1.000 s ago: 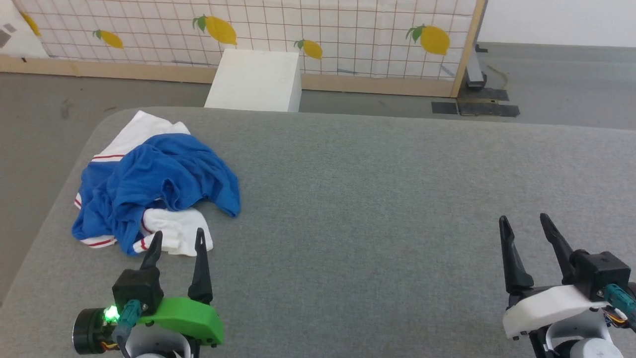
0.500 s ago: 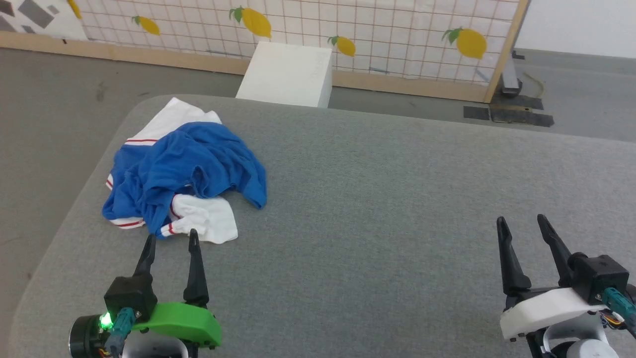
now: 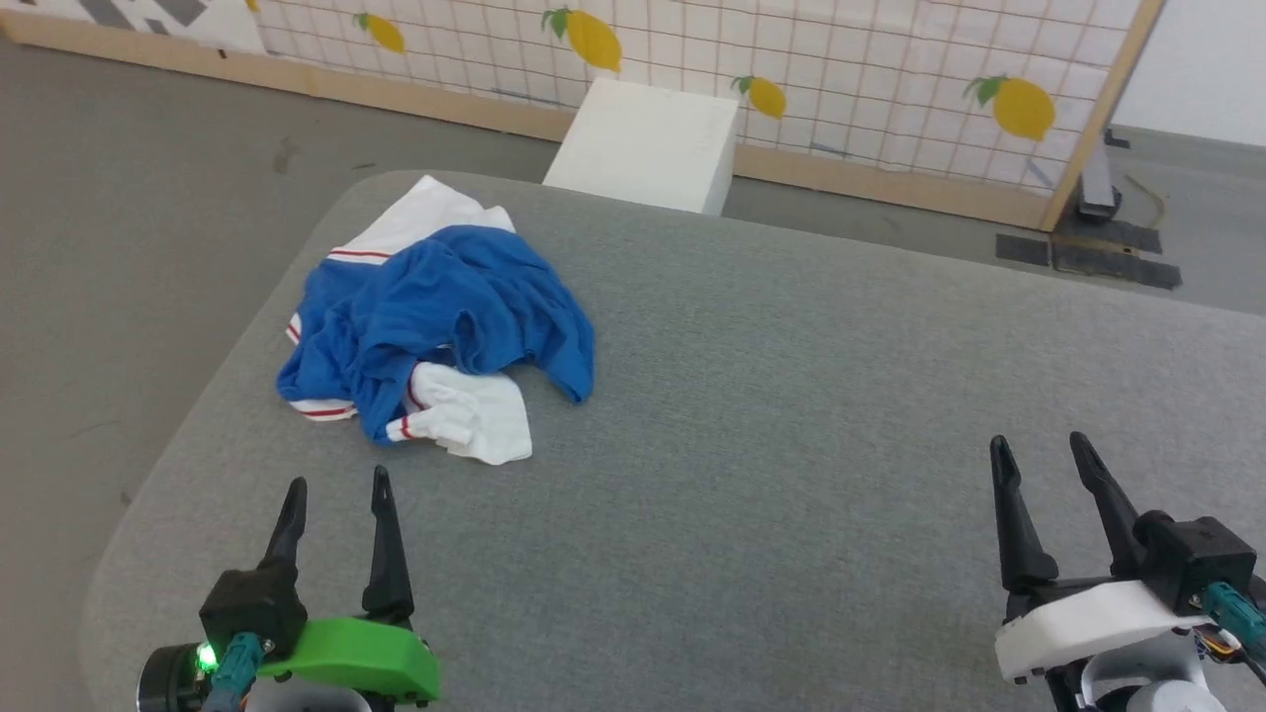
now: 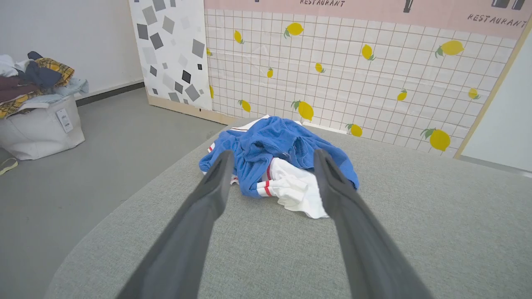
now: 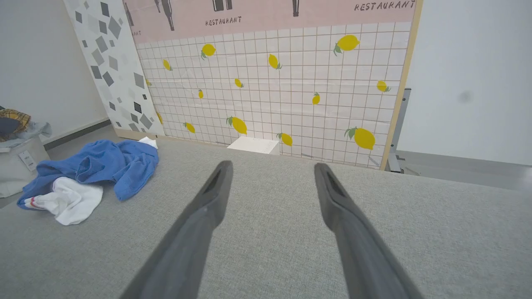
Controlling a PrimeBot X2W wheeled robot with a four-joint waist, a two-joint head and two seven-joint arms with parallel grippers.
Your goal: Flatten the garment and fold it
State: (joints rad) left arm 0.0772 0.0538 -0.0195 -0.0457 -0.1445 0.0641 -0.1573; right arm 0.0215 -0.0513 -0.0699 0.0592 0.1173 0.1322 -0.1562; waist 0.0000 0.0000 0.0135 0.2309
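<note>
The garment [image 3: 445,316] lies crumpled in a heap on the grey table [image 3: 791,415], at its far left corner: blue cloth with white sleeves and thin red stripes. Its number is hidden in the folds. My left gripper [image 3: 336,485] is open just short of the heap, with bare table between them. In the left wrist view the garment [image 4: 278,158] sits straight ahead between the open fingers [image 4: 208,199]. My right gripper [image 3: 1034,450] is open and empty over the right of the table. The right wrist view has the garment [image 5: 95,166] far to the left.
A white box [image 3: 648,143] stands on the floor behind the table, before a tiled lemon-print partition [image 3: 791,59]. The table's rounded left edge [image 3: 198,425] drops to grey floor. A white bin heaped with clothes [image 4: 35,112] stands on the floor to the left.
The head camera has turned left, so the whole scene has slid right and the garment sits nearer the middle. Neither gripper's jaws have changed.
</note>
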